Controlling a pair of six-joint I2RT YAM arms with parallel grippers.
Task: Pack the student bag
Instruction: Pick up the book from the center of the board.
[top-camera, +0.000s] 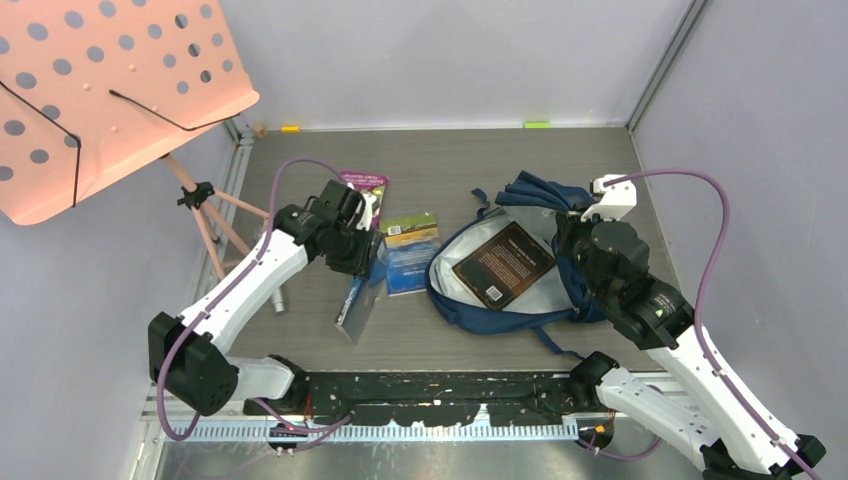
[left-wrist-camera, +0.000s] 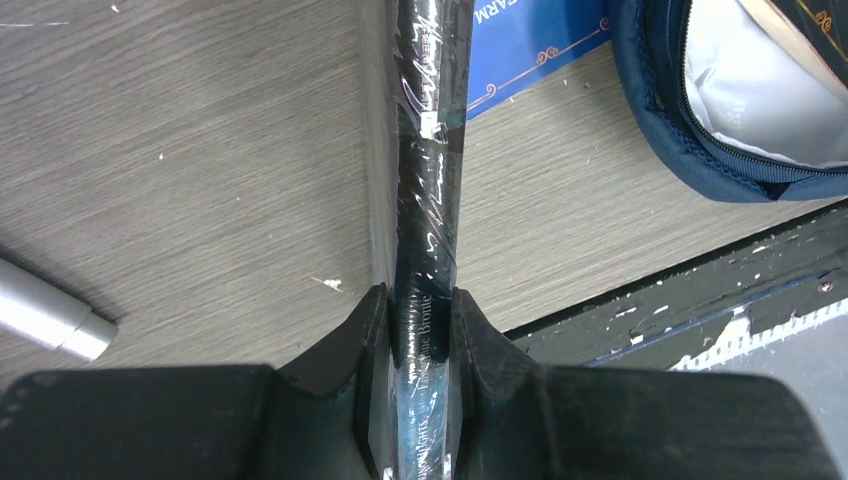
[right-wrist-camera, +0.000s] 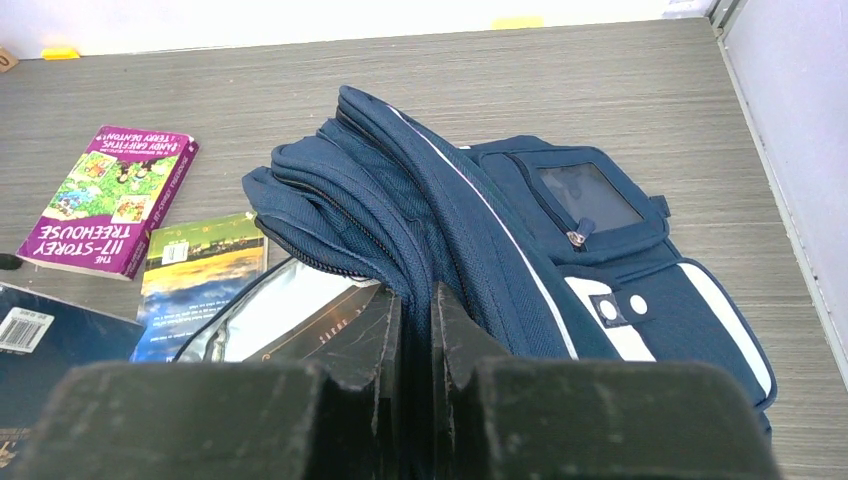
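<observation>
1. The student bag (top-camera: 540, 192) lies on the right half of the bench (top-camera: 470, 160), about midway between the far and near edges. The main compartment is unzipped and the pale lining is exposed towards the bench centre. The front pocket and white stripe trim face upward on the side nearest the right edge.

2. A brown book (top-camera: 503, 265) lies flat on the lining inside the open compartment, cover up.

3. The right gripper (right-wrist-camera: 413, 295) is positioned at the right rim of the opening. Its jaws are set narrow and are pinched on a fold of the bag's navy fabric, and the flap is bunched up above the compartment.

4. The left gripper (left-wrist-camera: 418, 300) is positioned left of the bench centre. Its jaws are clamped on the spine of a dark book (left-wrist-camera: 430, 150), which is wrapped in glossy film. The book is held on edge and tilted; whether its lower edge touches the bench cannot be told.

5. A landscape-cover book (top-camera: 410, 255) lies flat between the held book and the bag, just beside the bag's left rim.

6. A purple book (top-camera: 365, 185) lies flat nearer the far edge, behind the left gripper.

7. A silver marker (left-wrist-camera: 45, 315) lies on the bench near the left edge.

8. An orange perforated music stand (top-camera: 100, 90) is set beyond the far-left corner.
</observation>
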